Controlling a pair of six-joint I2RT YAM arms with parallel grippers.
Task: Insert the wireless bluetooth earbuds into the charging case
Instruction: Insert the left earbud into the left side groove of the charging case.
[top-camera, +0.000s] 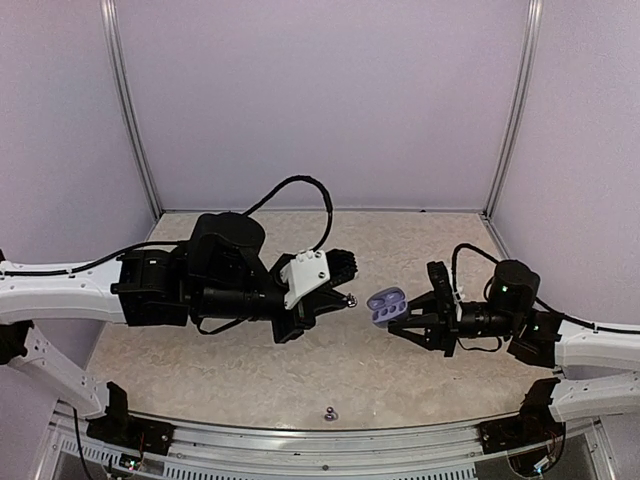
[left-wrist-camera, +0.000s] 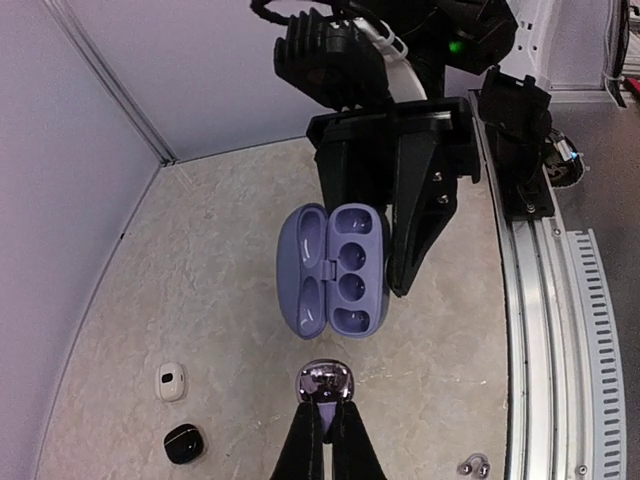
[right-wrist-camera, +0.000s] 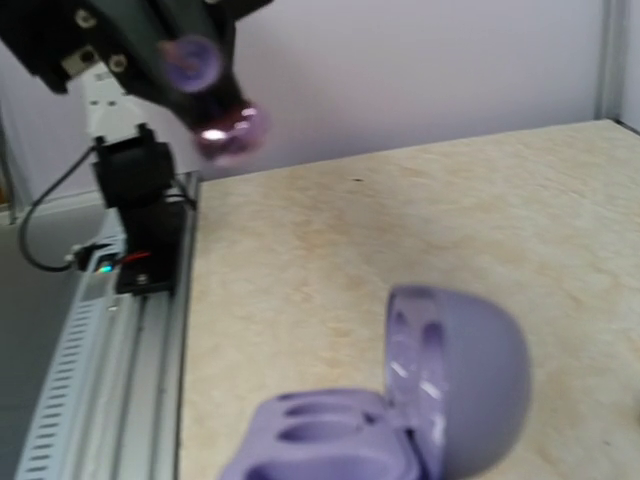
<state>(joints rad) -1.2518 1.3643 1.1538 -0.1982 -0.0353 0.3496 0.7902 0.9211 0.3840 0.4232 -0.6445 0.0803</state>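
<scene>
My left gripper (left-wrist-camera: 328, 408) is shut on a small shiny purple-silver earbud (left-wrist-camera: 325, 381), which hangs in the air above the table. Just beyond it is the open lilac charging case (left-wrist-camera: 333, 270), its sockets empty. My right gripper (top-camera: 402, 318) is shut on that case (top-camera: 386, 304) and holds it off the table. From above, the held earbud (top-camera: 350, 298) sits a short gap to the left of the case. In the right wrist view the case (right-wrist-camera: 400, 425) fills the bottom, the earbud (right-wrist-camera: 226, 130) is blurred at upper left, and my own fingers are hidden. A second earbud (top-camera: 329, 413) lies near the table's front edge.
A small white case (left-wrist-camera: 171, 381) and a small black case (left-wrist-camera: 184, 443) lie on the table left of my left fingers. The loose earbud (left-wrist-camera: 472, 466) rests close to the metal rail (left-wrist-camera: 550, 330) along the front edge. Walls enclose the beige tabletop (top-camera: 250, 360).
</scene>
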